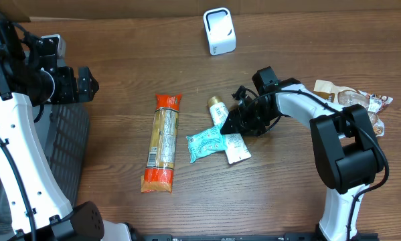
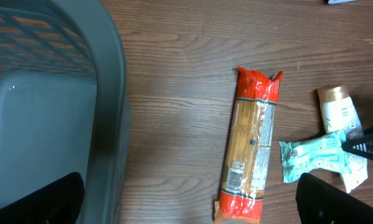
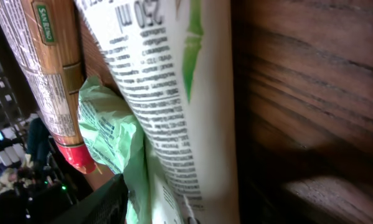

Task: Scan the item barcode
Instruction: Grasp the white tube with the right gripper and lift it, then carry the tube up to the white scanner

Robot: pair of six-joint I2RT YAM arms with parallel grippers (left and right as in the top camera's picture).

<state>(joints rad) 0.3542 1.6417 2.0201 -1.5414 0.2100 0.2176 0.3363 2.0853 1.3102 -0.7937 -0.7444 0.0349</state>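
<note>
At the middle of the table (image 1: 287,194), the right gripper (image 1: 235,122) was low against the tube (image 1: 235,146); whether it gripped, I could not tell. The tube touched a teal packet (image 1: 204,143), which might drag along. The wood offered much free room; the scanner (image 1: 219,31) stood well apart. The left gripper (image 1: 88,83) hung wide open, empty.

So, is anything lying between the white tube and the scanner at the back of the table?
Nothing visible: only bare table lies between the white tube and the scanner. The teal packet lies across the tube's lower half, away from the scanner, so it may come along on lifting.
</note>
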